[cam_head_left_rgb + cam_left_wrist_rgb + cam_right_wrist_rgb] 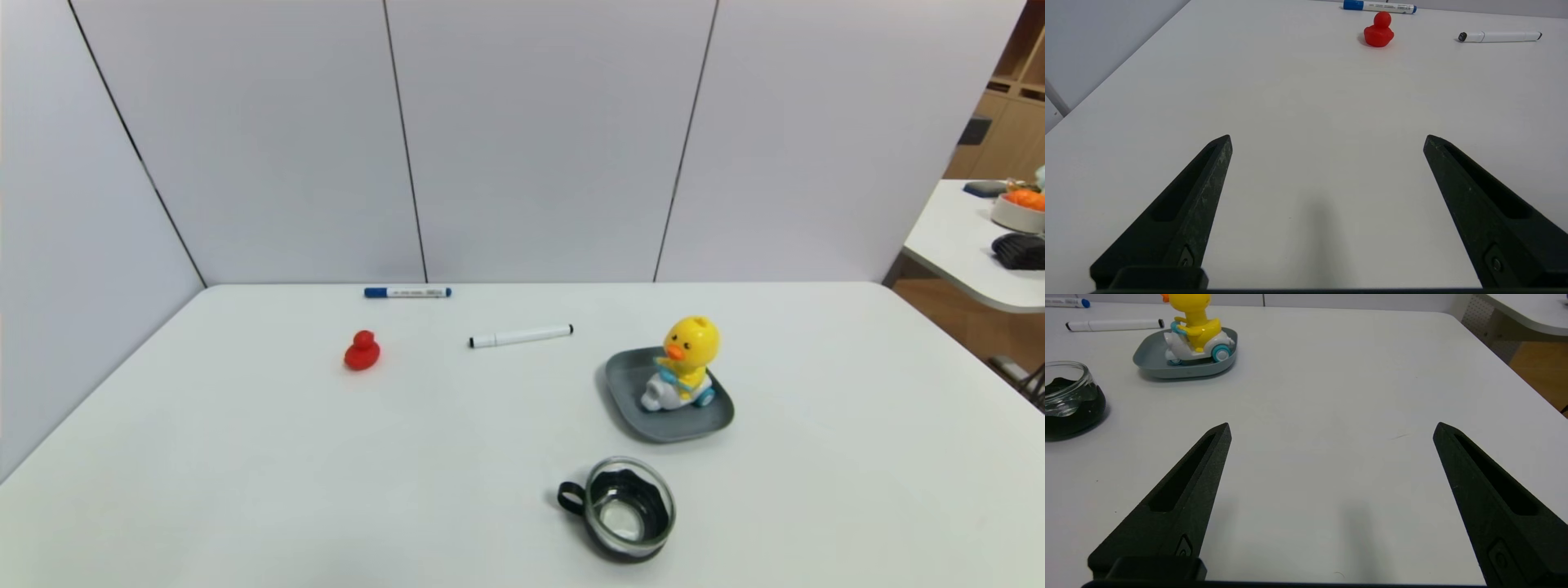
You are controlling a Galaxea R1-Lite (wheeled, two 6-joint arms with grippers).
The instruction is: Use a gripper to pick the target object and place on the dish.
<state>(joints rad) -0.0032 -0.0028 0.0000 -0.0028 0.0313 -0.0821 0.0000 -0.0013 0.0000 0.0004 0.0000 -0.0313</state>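
Note:
The target object, a yellow duck on a white scooter with blue wheels (684, 363) (1197, 332), stands upright on the grey dish (633, 396) (1151, 359) right of the table's middle. Neither arm shows in the head view. My left gripper (1327, 139) hangs open over bare table near the front left, nothing between its fingers. My right gripper (1332, 426) is open too, over bare table at the front right, well short of the dish and holding nothing.
A small red duck (362, 351) (1379, 32) sits at the back left. A blue-capped marker (407, 291) and a black-capped marker (521, 336) lie near the back wall. A glass cup with black handle (627, 508) (1067, 398) stands in front of the dish.

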